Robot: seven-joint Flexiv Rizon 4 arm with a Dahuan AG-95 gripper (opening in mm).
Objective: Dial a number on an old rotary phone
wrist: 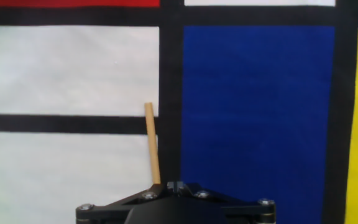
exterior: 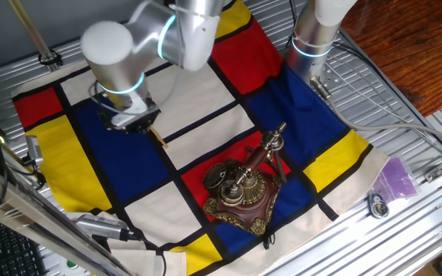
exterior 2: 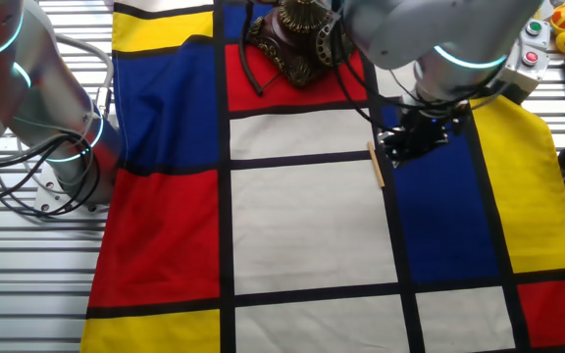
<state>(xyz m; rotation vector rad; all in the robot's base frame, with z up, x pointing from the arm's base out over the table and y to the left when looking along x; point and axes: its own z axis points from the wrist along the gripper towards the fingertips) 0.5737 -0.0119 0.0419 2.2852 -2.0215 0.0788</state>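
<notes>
The old rotary phone (exterior: 240, 193) stands on a red patch of the checked cloth, with a dark reddish base, a brass dial and its handset (exterior: 268, 149) on the cradle. It also shows at the top edge of the other fixed view (exterior 2: 297, 37). It is out of the hand view. My gripper (exterior: 138, 120) hovers over a blue patch well to the phone's left, shut on a thin wooden stick (exterior: 158, 137). The stick (wrist: 152, 144) sticks out ahead of the gripper (wrist: 176, 186) over a black stripe. In the other fixed view the gripper (exterior 2: 410, 142) holds the stick (exterior 2: 376, 164).
A second robot arm's base (exterior: 313, 38) stands at the back of the table, also in the other fixed view (exterior 2: 62, 147) with its cables. A purple item (exterior: 397, 180) and a small round object (exterior: 377, 205) lie off the cloth's right edge. The phone's dark cord (exterior 2: 251, 69) trails on the cloth.
</notes>
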